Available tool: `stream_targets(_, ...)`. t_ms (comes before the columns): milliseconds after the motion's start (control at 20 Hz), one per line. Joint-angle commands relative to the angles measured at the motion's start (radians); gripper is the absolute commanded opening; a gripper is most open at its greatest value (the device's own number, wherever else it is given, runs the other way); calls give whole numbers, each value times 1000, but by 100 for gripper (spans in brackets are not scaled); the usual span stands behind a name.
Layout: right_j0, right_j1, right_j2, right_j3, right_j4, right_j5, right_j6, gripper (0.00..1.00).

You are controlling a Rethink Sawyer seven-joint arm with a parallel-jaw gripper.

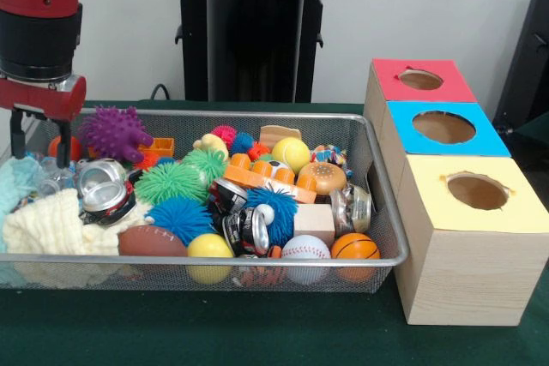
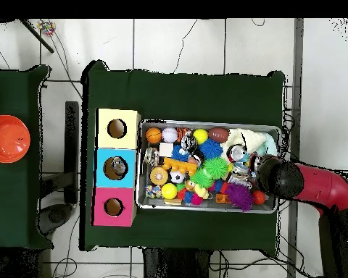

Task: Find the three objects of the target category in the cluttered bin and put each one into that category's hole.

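The gripper is hovering over one end of the wire-mesh bin on the table, jaws standing apart and empty, while the balls are lying toward the opposite end, nearest the three boxes.

arm: red-black, vertical at frame left | tool: pointing down, fingers apart, empty

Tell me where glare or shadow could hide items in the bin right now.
Front view: glare on the crushed cans, and the claw is dark against the bin corner. Overhead view: the arm covers that same end; the white floor is bright.
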Motion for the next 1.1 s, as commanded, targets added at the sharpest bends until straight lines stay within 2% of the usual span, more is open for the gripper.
stream_targets(50,-16,64,102,-21,24,-15,-32,100)
stream_targets(300,-58,80,125,31,27,-34,-42,100)
stream_targets(600,-91,80,127,78,-18,-92,-40,100)
stream_targets(900,-119,83,130,81,-44,-81,-82,100)
stream_targets(1100,-134,97,152,85,-14,-40,-91,100)
